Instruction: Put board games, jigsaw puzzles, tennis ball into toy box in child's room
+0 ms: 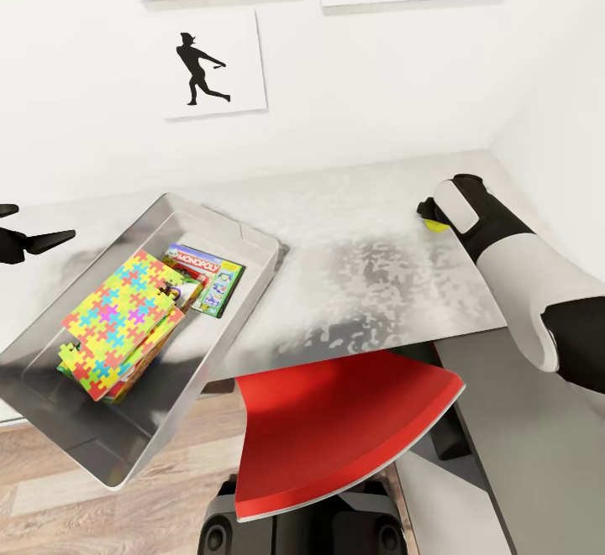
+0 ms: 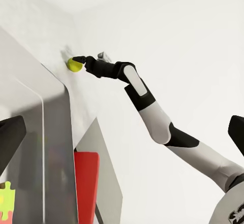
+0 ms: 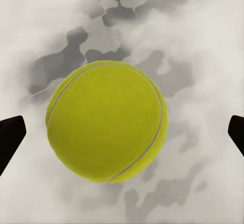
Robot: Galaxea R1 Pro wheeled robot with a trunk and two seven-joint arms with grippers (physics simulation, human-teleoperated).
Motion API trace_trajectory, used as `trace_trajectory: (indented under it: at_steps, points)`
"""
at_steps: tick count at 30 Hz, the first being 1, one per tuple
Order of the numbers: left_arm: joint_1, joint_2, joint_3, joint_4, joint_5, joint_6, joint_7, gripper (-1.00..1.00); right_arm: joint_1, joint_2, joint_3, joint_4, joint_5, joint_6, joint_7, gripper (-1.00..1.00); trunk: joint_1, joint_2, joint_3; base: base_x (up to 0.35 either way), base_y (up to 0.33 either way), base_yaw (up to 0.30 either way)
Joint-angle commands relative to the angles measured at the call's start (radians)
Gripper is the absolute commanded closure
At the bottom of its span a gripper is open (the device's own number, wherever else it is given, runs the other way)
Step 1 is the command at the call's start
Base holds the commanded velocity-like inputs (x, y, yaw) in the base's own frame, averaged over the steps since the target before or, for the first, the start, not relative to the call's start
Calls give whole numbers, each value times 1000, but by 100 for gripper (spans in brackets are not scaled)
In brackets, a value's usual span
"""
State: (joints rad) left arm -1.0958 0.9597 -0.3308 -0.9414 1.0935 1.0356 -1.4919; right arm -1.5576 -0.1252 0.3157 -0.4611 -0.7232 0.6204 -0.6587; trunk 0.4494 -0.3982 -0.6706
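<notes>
A yellow-green tennis ball point(image 1: 434, 223) lies on the pale table point(image 1: 353, 202) near its far right corner. My right gripper point(image 1: 429, 216) is open and reaches over it. In the right wrist view the tennis ball point(image 3: 105, 121) sits between the black fingertips point(image 3: 10, 138), with a gap on each side. The grey toy box point(image 1: 244, 240) stands at the table's left end. It holds bright jigsaw puzzles point(image 1: 122, 311) and a green Monopoly board game point(image 1: 206, 274). My left gripper point(image 1: 29, 232) hovers open beside the box's far left corner. The bed is out of view.
A red chair point(image 1: 336, 429) is tucked under the table's front edge, right in front of me. A lower dark grey desk point(image 1: 521, 454) lies at the right. Black silhouette pictures point(image 1: 210, 64) hang on the white wall behind, and a side wall closes in the right corner.
</notes>
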Motion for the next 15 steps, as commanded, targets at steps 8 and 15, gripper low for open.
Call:
trace_trajectory:
  at_steps: [8, 15]
  points:
    - [-2, 1, -7, 1, 2, 11, -7, -100, -1, 0, 8, 0, -9, 5, -14, -100, 1, -2, -1, 0, 0, 0]
    - [-2, 1, -7, 1, 2, 11, -7, -100, -1, 0, 8, 0, -9, 6, -20, -100, 1, -2, -1, 0, 0, 0]
